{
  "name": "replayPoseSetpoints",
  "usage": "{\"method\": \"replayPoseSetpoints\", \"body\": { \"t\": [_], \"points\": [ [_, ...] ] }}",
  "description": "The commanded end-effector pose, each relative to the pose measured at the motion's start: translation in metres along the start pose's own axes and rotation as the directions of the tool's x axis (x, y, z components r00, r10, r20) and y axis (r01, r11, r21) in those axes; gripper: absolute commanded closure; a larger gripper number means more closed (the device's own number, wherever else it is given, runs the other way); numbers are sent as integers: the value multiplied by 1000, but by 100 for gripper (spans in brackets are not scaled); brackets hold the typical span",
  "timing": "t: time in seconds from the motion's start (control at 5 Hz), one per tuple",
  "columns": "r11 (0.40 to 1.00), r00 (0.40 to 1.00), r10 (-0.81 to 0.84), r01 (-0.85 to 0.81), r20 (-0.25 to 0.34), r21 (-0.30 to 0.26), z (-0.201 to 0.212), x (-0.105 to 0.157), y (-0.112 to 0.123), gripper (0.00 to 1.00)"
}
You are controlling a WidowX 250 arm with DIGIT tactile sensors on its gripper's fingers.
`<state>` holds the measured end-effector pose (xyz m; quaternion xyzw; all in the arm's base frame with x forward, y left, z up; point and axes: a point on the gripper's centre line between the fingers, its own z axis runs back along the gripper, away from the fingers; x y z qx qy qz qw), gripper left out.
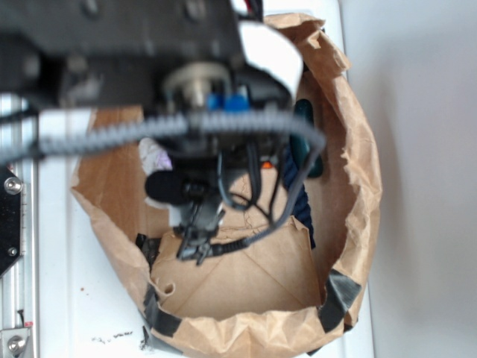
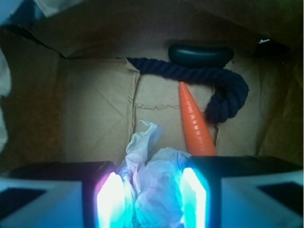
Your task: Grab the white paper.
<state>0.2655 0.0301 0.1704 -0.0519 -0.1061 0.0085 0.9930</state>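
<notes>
Where the arm reaches down into the brown paper bag [image 1: 358, 186], the end effector [image 2: 151, 199] sits low over the bag's floor, its two glowing fingers [image 2: 110, 199] spread apart with the white paper [image 2: 154, 183] lying in the gap between them. The crumpled wad fills most of that gap and seems to brush both inner faces, though I cannot tell whether the fingers are actually pressing on it. One twisted tail of the paper sticks out ahead of the fingers across the cardboard-coloured bottom.

Just beside the wad, on its right in the wrist view, an orange carrot [image 2: 194, 126] lies pointing away toward the far wall. A dark blue rope [image 2: 223, 88] curls behind the carrot's tip and loops down along its right side. Beyond the rope, against the far wall, rests a smooth dark green oblong object [image 2: 200, 54].

From the exterior view the arm hides most of the interior; a patch of the white paper [image 1: 154, 154] shows at the left. The bag stands on a white counter [image 1: 82, 306].
</notes>
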Motion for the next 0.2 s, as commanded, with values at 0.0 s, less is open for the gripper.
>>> {"method": "replayPoseSetpoints", "body": {
  "t": [0.0],
  "points": [
    [992,990,-54,38,128,123,34,6,1,100]
  ]
}}
